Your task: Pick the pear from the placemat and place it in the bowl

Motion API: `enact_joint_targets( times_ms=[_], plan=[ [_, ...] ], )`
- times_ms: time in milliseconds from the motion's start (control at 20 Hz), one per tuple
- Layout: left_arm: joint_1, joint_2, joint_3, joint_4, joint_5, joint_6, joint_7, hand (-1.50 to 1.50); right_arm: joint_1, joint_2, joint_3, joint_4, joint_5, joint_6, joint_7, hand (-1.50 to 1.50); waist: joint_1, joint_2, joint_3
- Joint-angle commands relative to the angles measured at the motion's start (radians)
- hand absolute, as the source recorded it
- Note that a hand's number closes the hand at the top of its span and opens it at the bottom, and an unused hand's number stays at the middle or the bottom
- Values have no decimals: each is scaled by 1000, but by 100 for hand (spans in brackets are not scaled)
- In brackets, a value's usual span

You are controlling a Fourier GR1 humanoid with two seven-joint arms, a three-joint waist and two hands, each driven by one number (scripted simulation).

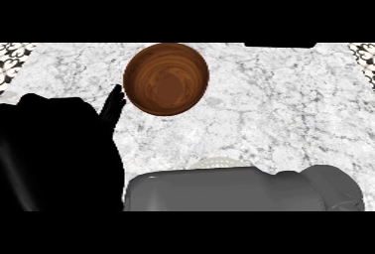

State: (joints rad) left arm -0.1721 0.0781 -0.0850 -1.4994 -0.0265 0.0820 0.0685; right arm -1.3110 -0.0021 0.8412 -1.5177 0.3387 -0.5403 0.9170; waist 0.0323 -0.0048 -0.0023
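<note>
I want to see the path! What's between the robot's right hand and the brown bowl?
Nothing. In the head view the right hand has its fingertips beside the bowl, with only bare marble counter between.

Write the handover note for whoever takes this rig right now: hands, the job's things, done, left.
Right hand: black, fingers straight and up, at the view's left beside the bowl, holding nothing visible.
Left hand: not visible; the grey right forearm lies across the lower edge, over a pale round placemat of which only an edge shows.
Round brown wooden bowl: on the white marble counter, empty.
Pear: not visible.
Done: nothing in the bowl yet.
Left: find the pear, place it in the bowl.
</note>
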Motion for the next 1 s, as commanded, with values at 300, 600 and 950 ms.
enact_joint_targets(
  times_ms=[300,600,950],
  plan=[
    [-11,40,36,-14,17,-34,2,0,-187,2,-112,385,-103,50,-74,150,-1,9,0],
    [27,-8,-4,-46,-13,10,19,0,-242,-7,-97,589,-40,161,-129,150,-6,7,1],
    [-7,-14,2,10,-10,-9,-26,0,-113,-3,-111,818,-21,49,-366,150,-7,17,1]
  ],
)
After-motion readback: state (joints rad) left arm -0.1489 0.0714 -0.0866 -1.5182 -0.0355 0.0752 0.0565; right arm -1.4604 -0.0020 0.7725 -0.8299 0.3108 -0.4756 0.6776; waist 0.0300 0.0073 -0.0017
